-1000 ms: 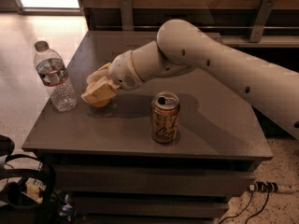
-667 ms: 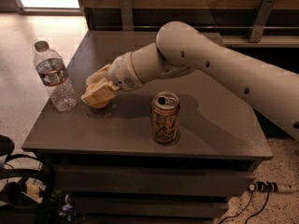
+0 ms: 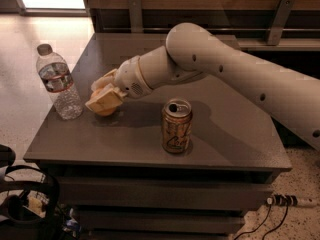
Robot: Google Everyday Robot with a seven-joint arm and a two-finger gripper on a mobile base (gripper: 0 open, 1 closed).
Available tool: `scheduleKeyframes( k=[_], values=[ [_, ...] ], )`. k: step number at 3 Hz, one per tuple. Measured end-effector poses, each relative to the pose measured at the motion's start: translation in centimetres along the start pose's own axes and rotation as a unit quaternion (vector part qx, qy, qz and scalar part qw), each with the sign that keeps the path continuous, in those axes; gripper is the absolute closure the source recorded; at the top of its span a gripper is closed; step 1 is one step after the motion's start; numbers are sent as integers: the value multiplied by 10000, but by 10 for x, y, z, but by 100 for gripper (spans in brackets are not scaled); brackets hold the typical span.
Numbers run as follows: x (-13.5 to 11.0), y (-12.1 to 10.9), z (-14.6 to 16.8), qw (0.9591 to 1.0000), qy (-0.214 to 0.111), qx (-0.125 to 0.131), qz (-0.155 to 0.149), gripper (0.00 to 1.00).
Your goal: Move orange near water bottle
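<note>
The water bottle (image 3: 58, 83) stands upright at the left edge of the dark table (image 3: 150, 139), clear with a grey cap and a dark label with a red band. Just to its right, my gripper (image 3: 103, 95) is low over the table, opening over the orange (image 3: 106, 111). Only the fruit's lower edge shows under the tan fingers (image 3: 102, 101), and it sits at the table surface. A narrow gap separates the gripper from the bottle.
A gold-tan drink can (image 3: 176, 126) stands open-topped at the table's front middle, right of the gripper. My white arm (image 3: 225, 69) crosses in from the right above the table. Cables and dark gear (image 3: 25, 204) lie on the floor at lower left.
</note>
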State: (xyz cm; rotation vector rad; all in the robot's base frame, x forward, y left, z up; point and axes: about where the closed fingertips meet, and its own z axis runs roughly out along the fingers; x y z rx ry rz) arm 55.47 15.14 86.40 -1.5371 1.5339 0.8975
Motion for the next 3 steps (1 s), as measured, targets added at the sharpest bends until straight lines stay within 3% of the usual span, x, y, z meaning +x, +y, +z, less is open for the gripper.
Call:
scheduleKeyframes(
  k=[2, 3],
  values=[
    [-2, 2, 3, 10000, 1, -37, -18, 0],
    [-2, 3, 4, 10000, 1, -39, -19, 0]
  ],
)
